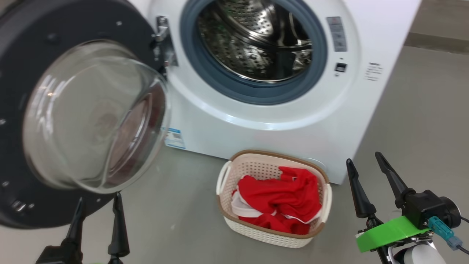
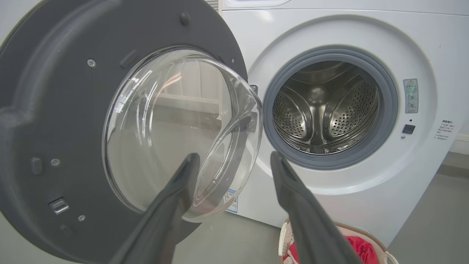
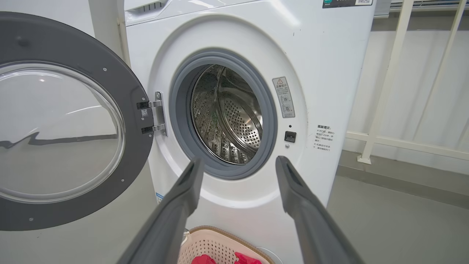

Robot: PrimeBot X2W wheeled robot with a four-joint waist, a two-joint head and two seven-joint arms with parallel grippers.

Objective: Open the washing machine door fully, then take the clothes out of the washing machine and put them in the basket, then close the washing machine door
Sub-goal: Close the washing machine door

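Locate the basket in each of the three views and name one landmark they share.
Head view: the basket sits lower centre on the floor before the washing machine, with red clothes inside.
Left wrist view: bottom edge, right of centre, cut off by the frame.
Right wrist view: bottom edge, centre, only its top part visible.
Shared landmark: the machine's grey door ring, above the basket in every view.

The washing machine door (image 1: 91, 22) is cropped by the head view's top and left edges. The basket (image 3: 212, 247) is cut by the right wrist view's lower edge; the printed label (image 3: 324, 138) is illegibly small.
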